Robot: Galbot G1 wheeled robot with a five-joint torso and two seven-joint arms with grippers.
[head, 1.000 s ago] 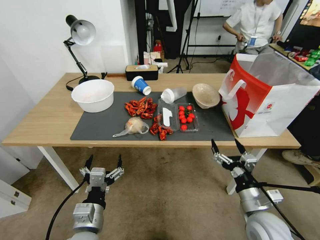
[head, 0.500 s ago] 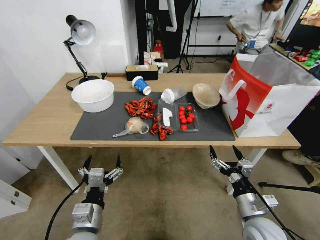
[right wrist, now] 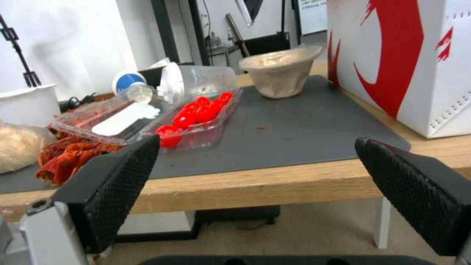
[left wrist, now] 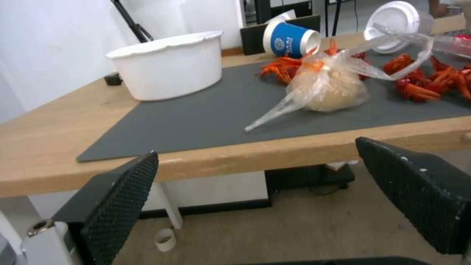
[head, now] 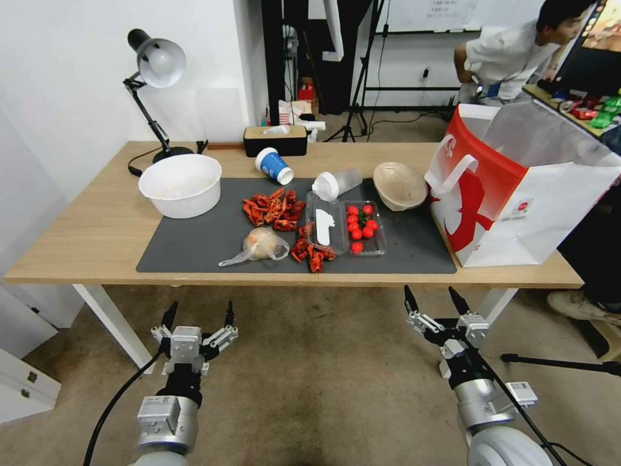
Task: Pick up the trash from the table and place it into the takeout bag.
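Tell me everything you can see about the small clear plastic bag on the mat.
The small clear plastic bag is thin, crinkled film around a pale tan, rounded lump. It lies on the dark grey mat near the table's front edge. One twisted end tapers to a point toward the front edge. Red scraps lie just behind it. No gripper touches it.

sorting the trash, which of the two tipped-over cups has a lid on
The translucent cup by the tomato box, capped with a white lid; the blue paper cup lies open-mouthed.

Head cam looks down; both wrist cams (below edge) face mat.
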